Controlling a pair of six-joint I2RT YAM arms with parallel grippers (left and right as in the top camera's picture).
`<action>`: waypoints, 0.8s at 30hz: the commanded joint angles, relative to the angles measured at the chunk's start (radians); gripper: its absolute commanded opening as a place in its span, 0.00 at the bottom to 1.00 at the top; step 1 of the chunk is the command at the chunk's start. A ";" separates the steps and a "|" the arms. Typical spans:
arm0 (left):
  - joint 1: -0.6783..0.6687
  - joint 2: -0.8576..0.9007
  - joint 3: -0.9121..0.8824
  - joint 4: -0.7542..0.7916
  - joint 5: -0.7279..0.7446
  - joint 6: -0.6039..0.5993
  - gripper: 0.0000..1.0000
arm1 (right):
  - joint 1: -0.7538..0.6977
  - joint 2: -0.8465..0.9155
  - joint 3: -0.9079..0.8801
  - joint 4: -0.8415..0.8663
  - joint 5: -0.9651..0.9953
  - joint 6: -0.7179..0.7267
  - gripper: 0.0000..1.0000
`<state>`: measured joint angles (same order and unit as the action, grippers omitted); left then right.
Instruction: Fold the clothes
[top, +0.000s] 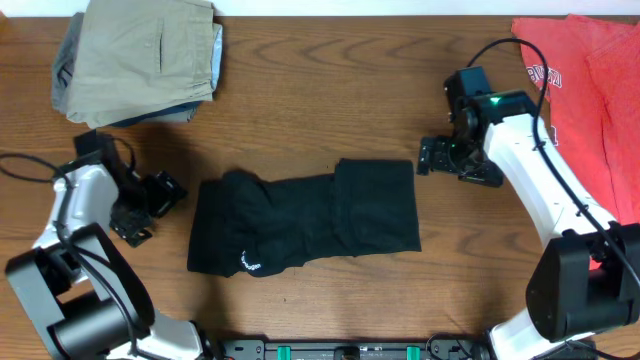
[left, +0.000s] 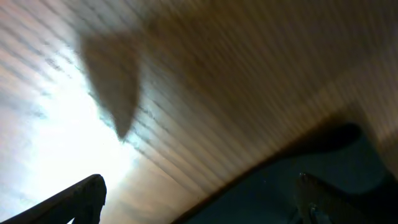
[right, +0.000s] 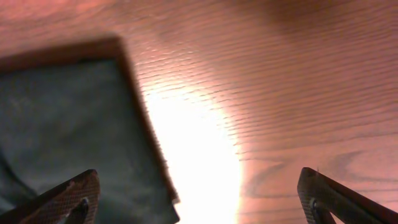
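Black shirt (top: 305, 222) lies folded mid-table (top: 330, 80); white lettering too small to read. Left gripper (top: 155, 210) and right gripper (top: 426, 158) jaws wide, flanking shirt, apart from it. Wrist views blurred, fingertips cropped.

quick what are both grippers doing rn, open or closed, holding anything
Left gripper: open, holding nothing.
Right gripper: open, holding nothing, just off the right edge of the black shirt.
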<state>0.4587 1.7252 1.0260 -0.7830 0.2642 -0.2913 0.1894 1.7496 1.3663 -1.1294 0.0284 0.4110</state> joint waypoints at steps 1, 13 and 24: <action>0.048 0.050 -0.008 -0.001 0.192 0.130 0.98 | -0.006 -0.005 -0.029 0.009 0.012 -0.028 0.99; 0.053 0.124 -0.009 -0.037 0.380 0.232 0.98 | 0.001 -0.005 -0.131 0.089 -0.032 -0.049 0.99; -0.087 0.166 -0.069 -0.068 0.379 0.236 0.97 | 0.001 -0.005 -0.171 0.127 -0.071 -0.058 0.99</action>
<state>0.4049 1.8442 1.0042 -0.8654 0.6807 -0.0811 0.1864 1.7496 1.1995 -1.0042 -0.0311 0.3717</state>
